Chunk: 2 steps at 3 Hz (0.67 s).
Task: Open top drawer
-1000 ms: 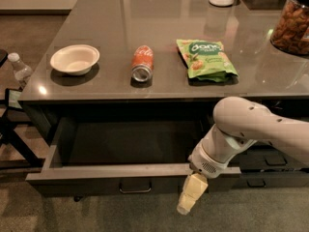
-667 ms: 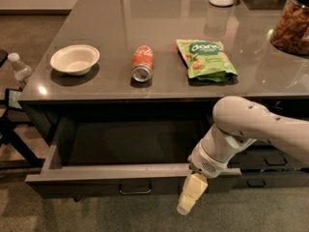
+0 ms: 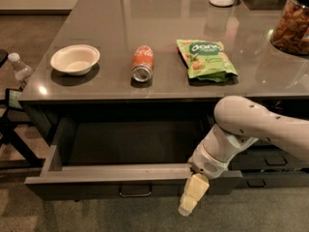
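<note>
The top drawer (image 3: pixel 116 172) stands pulled out from under the grey counter (image 3: pixel 159 18). Its grey rim and dark inside show, and nothing is visible in it. Its small loop handle (image 3: pixel 135 193) sits at the centre of the dark front. My gripper (image 3: pixel 192 199) hangs down in front of the drawer front, right of the handle and apart from it. It holds nothing that I can see. My white arm (image 3: pixel 251 124) reaches in from the right, over the drawer's right end.
On the counter lie a white bowl (image 3: pixel 75 59), an orange can (image 3: pixel 142 63) on its side and a green snack bag (image 3: pixel 206 59). A nut jar (image 3: pixel 292 25) stands at the back right. Narrower dark drawer fronts (image 3: pixel 275 158) are at the right. A plastic bottle (image 3: pixel 20 67) is at the left.
</note>
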{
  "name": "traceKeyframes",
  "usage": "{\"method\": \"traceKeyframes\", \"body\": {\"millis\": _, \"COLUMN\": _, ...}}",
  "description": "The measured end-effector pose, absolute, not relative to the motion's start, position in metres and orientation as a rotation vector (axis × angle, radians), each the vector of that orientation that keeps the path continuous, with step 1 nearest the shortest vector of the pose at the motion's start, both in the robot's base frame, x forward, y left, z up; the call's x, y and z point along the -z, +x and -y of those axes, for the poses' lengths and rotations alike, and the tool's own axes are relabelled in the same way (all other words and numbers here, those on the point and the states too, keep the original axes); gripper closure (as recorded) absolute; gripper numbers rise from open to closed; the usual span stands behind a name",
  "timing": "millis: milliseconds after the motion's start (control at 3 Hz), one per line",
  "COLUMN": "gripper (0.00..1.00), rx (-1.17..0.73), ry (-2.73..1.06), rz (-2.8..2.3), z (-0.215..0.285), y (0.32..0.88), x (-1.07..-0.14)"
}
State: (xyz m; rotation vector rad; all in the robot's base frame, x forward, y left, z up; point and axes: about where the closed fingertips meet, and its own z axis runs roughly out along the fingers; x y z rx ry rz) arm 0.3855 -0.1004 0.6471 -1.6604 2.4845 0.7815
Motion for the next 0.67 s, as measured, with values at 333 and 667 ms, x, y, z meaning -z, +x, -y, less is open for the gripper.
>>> {"method": "traceKeyframes", "body": {"millis": 333, "gripper": 0.00, "rx": -0.742, "ry": -1.653, "rz": -2.499, "z": 0.1254, "y": 0.3522, "x": -0.6901}}
{"method": "traceKeyframes", "body": {"millis": 667, "gripper": 0.00, "rx": -0.742, "ry": -1.653, "rz": -2.499, "z": 0.1254, "y": 0.3522, "x": -0.6901}}
